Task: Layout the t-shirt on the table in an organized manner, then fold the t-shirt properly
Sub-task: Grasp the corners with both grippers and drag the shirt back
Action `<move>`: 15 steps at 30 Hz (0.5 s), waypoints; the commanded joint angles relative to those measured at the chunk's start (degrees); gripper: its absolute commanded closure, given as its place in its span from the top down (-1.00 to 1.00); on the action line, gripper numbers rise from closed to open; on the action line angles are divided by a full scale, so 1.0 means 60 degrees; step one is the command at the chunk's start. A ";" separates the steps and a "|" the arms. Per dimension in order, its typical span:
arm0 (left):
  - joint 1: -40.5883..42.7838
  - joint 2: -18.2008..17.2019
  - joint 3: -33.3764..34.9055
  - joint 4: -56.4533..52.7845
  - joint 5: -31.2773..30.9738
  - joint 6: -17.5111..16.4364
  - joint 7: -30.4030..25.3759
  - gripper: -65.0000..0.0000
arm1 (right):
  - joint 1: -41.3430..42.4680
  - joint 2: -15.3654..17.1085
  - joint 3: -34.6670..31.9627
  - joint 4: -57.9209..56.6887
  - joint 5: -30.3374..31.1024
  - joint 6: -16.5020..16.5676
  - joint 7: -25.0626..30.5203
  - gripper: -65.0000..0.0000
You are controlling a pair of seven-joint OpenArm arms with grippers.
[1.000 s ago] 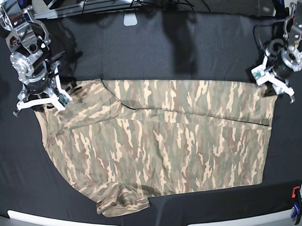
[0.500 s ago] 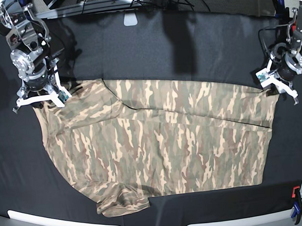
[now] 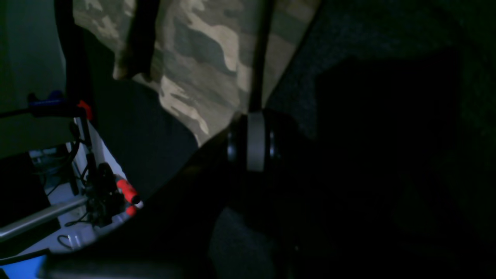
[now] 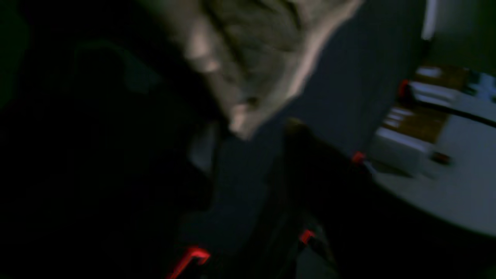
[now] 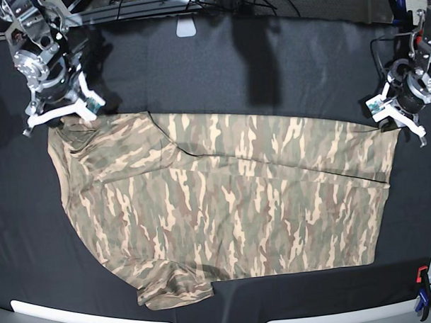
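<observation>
The camouflage t-shirt (image 5: 224,204) lies spread flat across the black table (image 5: 269,67), with its long side running left to right. My right gripper (image 5: 60,114) hangs open just beyond the shirt's far left corner, with nothing between its white fingers. In the blurred right wrist view the right gripper (image 4: 252,147) hovers apart from the t-shirt's edge (image 4: 263,58). My left gripper (image 5: 398,121) is at the shirt's far right corner. In the left wrist view the left gripper (image 3: 254,116) is shut. Its tips sit at the t-shirt's edge (image 3: 205,58), with no fabric visibly lifted.
An orange-and-blue clamp (image 5: 422,289) grips the table's near right edge, and another clamp (image 3: 126,190) shows in the left wrist view. A white tag (image 5: 186,26) and cables lie along the back edge. White panels (image 5: 65,314) border the front.
My right gripper opened wider and moved back, off the shirt's left corner. The left gripper closed and shifted slightly right. The shirt has stayed flat.
</observation>
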 commanded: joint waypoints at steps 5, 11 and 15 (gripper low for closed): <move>-0.0015 0.0098 -0.0036 -0.0004 0.0120 -0.0153 0.0361 -1.00 | 0.0117 -0.0029 0.0102 -0.0189 -0.0153 0.0244 0.0528 0.15; 0.0004 0.0138 -0.0036 -0.0004 0.0120 -0.0157 0.0619 -1.00 | 0.0940 -0.0066 0.0091 -0.1599 -0.0153 0.0251 0.1129 0.14; 0.0004 0.0138 -0.0036 -0.0004 0.0120 -0.0153 0.0641 -1.00 | 0.1468 -0.0066 0.0080 -0.2335 -0.0138 0.0820 0.1508 0.14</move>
